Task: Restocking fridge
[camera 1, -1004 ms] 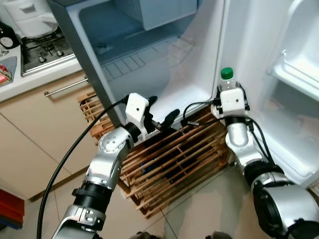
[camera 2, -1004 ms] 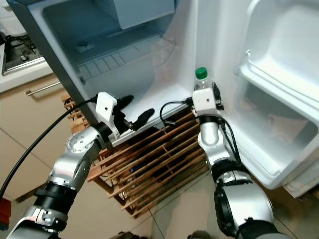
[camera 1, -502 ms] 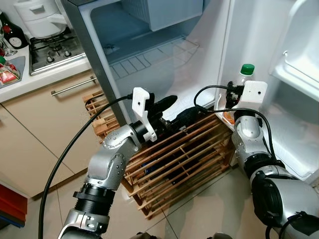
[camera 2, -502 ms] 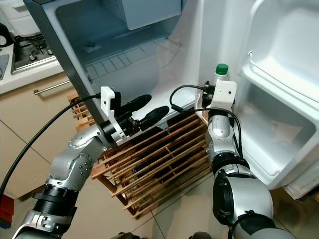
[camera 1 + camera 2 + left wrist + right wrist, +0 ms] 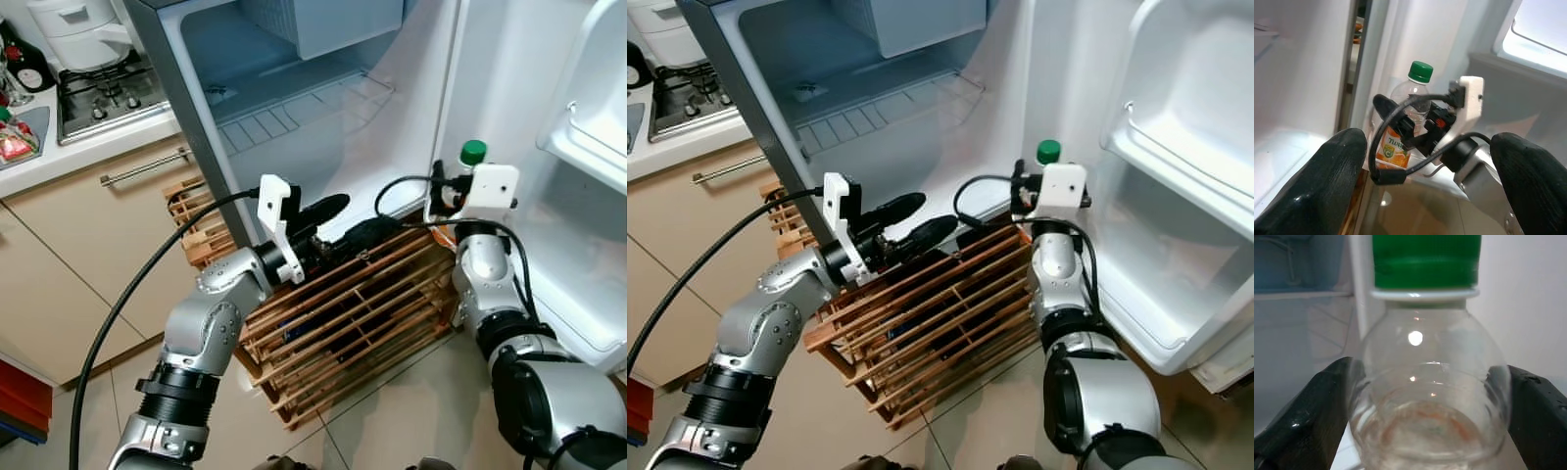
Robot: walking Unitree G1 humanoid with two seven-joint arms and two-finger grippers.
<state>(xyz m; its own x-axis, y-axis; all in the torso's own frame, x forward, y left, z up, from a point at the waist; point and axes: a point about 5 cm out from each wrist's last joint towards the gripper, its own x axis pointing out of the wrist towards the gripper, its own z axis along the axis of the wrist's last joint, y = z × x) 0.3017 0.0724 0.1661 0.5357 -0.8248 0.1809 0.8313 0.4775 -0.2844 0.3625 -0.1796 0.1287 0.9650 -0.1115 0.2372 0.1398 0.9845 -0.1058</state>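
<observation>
Label on bottle (image 5: 1403,128) reads "Twist" partly, orange-and-white with a green badge; rest hidden by cable and gripper. Bottle is clear plastic, green cap (image 5: 473,152), held upright by right gripper (image 5: 1425,396), fingers (image 5: 1308,426) clamped on both sides of its shoulder. It sits at the right edge of the open fridge (image 5: 294,108), at the bottom front corner near the door hinge, just beside the inner wall.

Left gripper (image 5: 343,223) is held out left of the bottle, over the wooden rack (image 5: 343,313), jaws spread apart with nothing between them. Well apart from the bottle.

Around: wooden slatted rack stands on the tile floor in front of the fridge base, under both arms. Black cable (image 5: 127,304) runs from left wrist down to the near left. Fridge door (image 5: 588,127) is swung open at right, with white door shelves. Inside the fridge: wire shelf (image 5: 294,113) and a pale drawer above. Far left is a counter with gas hob (image 5: 98,93) and a cabinet front with bar handle (image 5: 142,168).

Left wrist view gives the label and the right gripper's white mount; right wrist view gives the cap and clear neck close up; label unreadable there.
</observation>
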